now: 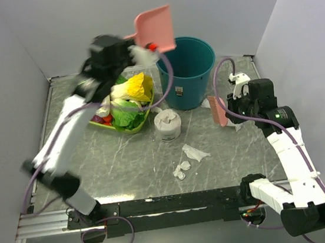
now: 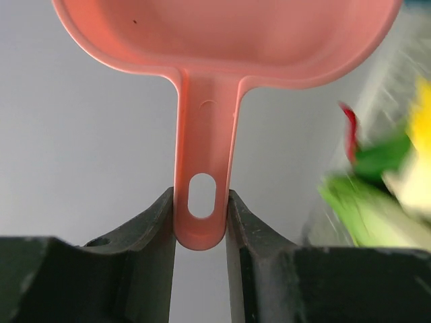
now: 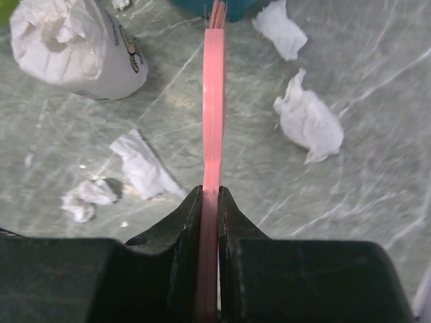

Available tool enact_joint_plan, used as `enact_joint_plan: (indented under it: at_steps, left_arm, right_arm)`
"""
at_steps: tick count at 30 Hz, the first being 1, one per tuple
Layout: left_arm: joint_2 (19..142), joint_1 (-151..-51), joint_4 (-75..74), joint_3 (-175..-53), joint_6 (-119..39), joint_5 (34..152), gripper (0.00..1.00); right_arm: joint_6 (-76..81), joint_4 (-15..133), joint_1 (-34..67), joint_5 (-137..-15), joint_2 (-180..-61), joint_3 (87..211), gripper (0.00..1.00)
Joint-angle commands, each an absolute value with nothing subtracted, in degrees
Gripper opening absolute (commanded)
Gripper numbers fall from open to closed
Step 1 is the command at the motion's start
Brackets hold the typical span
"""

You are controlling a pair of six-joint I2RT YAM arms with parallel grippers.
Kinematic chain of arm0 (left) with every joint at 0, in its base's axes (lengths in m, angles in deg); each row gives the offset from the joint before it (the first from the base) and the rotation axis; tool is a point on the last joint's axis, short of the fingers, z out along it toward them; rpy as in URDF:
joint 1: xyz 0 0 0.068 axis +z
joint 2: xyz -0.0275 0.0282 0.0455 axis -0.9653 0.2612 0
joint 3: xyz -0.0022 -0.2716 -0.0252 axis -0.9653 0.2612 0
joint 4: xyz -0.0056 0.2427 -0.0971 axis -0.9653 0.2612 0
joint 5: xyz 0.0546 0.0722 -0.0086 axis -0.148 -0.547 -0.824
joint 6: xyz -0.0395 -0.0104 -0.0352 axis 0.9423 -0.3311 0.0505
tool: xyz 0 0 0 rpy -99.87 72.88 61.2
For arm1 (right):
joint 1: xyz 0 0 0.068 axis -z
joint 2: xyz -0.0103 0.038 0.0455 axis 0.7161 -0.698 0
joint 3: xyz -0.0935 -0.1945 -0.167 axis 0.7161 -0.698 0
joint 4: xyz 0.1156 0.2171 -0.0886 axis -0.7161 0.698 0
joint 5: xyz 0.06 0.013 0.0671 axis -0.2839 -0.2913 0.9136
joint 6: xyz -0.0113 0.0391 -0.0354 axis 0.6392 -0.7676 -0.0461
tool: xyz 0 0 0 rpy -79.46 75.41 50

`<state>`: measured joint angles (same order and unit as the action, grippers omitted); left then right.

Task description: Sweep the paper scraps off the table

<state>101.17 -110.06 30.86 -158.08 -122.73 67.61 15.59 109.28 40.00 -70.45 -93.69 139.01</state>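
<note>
My left gripper point(image 1: 141, 48) is shut on the handle of a pink dustpan point(image 1: 155, 29) and holds it high beside the teal bin; in the left wrist view the handle point(image 2: 202, 155) sits between the fingers point(image 2: 201, 215). My right gripper point(image 1: 232, 108) is shut on a pink brush point(image 1: 217, 110), seen edge-on in the right wrist view point(image 3: 213, 101), well above the table point(image 1: 126, 161). Paper scraps lie mid-table point(image 1: 194, 151), point(image 1: 182, 169). The right wrist view shows scraps on both sides of the brush point(image 3: 308, 120), point(image 3: 281, 28), point(image 3: 143, 165), point(image 3: 86, 198).
A teal bin point(image 1: 189, 71) stands at the back centre. A white tissue roll point(image 1: 168, 125) stands in front of it, also in the right wrist view point(image 3: 74, 47). A green tray of vegetables point(image 1: 126, 105) sits at the back left, under the left arm.
</note>
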Motion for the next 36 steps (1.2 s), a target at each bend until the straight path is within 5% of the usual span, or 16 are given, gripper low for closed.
enact_joint_plan:
  at_steps: [1, 6, 13, 27, 36]
  left_arm:
    - [83.12, -109.05, 61.39, -152.55, -113.78, 77.92, 0.01]
    - [73.87, -109.13, 80.79, -146.05, -107.38, 96.91, 0.01]
    - [57.52, -109.92, 79.85, -113.80, -110.43, 97.46, 0.01]
    - [61.72, -114.13, 62.11, -90.33, -99.29, 92.37, 0.01]
    - [70.06, -120.64, 56.64, -88.46, -91.73, 85.06, 0.01]
  right_arm:
    - [24.26, 104.39, 39.85, -70.30, -92.67, 135.71, 0.00]
    - [30.67, 101.04, 38.79, -74.08, -92.49, 132.27, 0.00]
    - [33.67, 100.51, 37.65, -77.60, -96.00, 134.46, 0.00]
    - [26.04, 103.94, 23.50, -81.29, -97.40, 129.81, 0.00]
    - [13.46, 107.80, 22.27, -78.22, -105.14, 132.71, 0.00]
